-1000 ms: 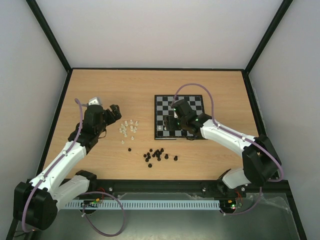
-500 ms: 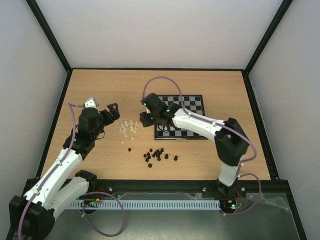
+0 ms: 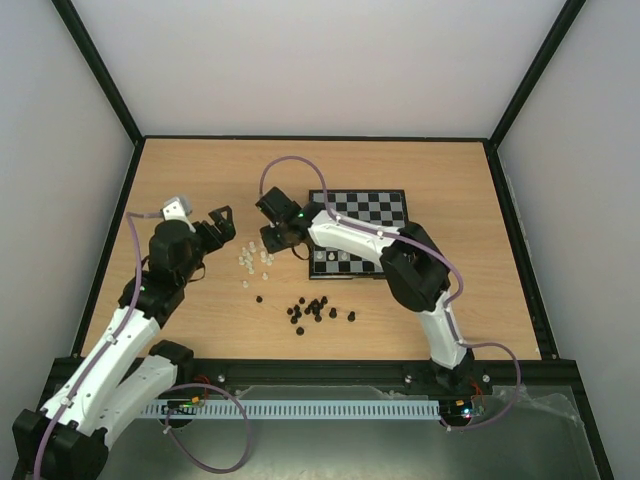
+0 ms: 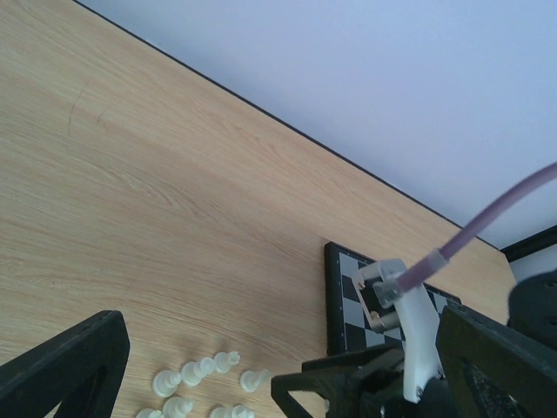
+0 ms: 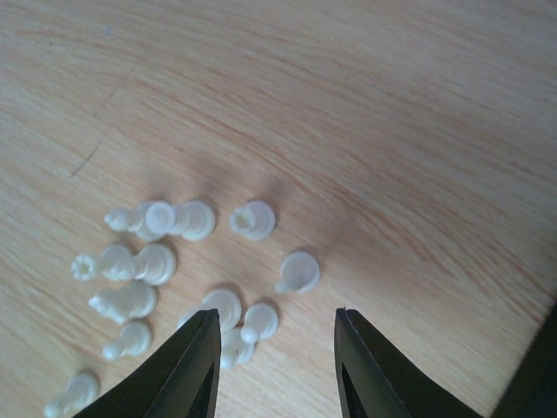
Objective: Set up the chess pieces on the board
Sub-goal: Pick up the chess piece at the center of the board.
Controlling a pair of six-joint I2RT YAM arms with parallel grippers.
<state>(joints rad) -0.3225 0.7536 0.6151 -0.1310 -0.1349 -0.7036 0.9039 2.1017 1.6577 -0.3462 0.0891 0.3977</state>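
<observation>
We saw the chess pieces point(image 5: 157, 263) scattered loose on the wooden surface point(image 5: 392, 104), filling the lower left of the right wrist view. Most stood upright. At least 2 at the left of the cluster had their long axes running left to right across the frame, with their bases toward the right. 1 nearer the centre pointed its narrow end to the lower left. A few showed only a round face, so we could not tell whether they stood or lay.

The right tool point(image 5: 276, 318) hung over the cluster's right edge with its 2 fingers spread and pinching nothing. 1 piece showed in the gap beside the finger at frame left.

In the top view the cluster sat left of centre. The board point(image 3: 375, 208) lay flat just right of centre, its longer side running left to right. The left tool point(image 3: 225, 225), left of the cluster, was spread and empty. Black pieces point(image 3: 315, 308) lay lower, near the centre.
</observation>
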